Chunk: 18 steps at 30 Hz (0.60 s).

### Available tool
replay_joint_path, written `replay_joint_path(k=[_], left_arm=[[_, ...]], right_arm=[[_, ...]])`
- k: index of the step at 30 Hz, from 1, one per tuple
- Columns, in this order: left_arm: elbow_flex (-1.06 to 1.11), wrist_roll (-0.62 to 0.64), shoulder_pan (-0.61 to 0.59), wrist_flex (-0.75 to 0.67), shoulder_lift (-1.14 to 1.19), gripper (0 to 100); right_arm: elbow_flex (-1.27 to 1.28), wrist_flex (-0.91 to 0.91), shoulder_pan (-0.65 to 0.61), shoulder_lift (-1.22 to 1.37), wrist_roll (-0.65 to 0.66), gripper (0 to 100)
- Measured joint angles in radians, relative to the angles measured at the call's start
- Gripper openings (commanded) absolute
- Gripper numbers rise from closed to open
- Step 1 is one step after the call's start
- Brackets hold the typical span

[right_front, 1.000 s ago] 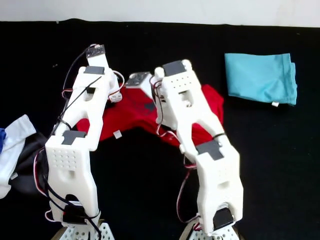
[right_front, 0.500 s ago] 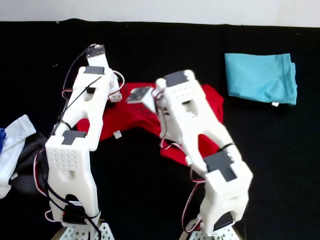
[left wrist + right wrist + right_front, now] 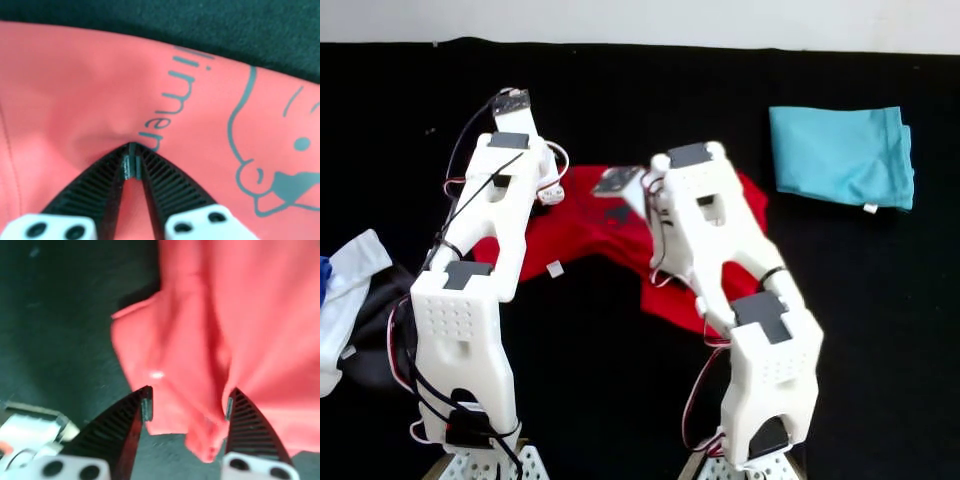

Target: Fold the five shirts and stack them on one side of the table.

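The red shirt (image 3: 582,228) lies crumpled mid-frame in the high view, under both arms; the left gripper (image 3: 131,150) is pinched closed on a pucker of its printed cloth; the right gripper (image 3: 187,402) stands wide, a red fold between its jaws; a folded teal shirt (image 3: 840,157) sits upper right; white and dark garments (image 3: 350,290) heap at the left edge; the table (image 3: 620,90) is black, with a pale wall (image 3: 720,20) along the top.

Bright, even light; v. soft shadows
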Motion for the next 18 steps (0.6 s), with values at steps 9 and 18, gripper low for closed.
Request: replay_joint_path(k=[9,18], left_arm=[[0.000,0.000,0.000,0.000,0.000,1],[0.000,0.000,0.000,0.000,0.000,1]], right_arm=[[0.000,0.072,-0.063,0.000,0.000,21.5],[-0.089,0.068,0.012,0.003,0.061,20.4]])
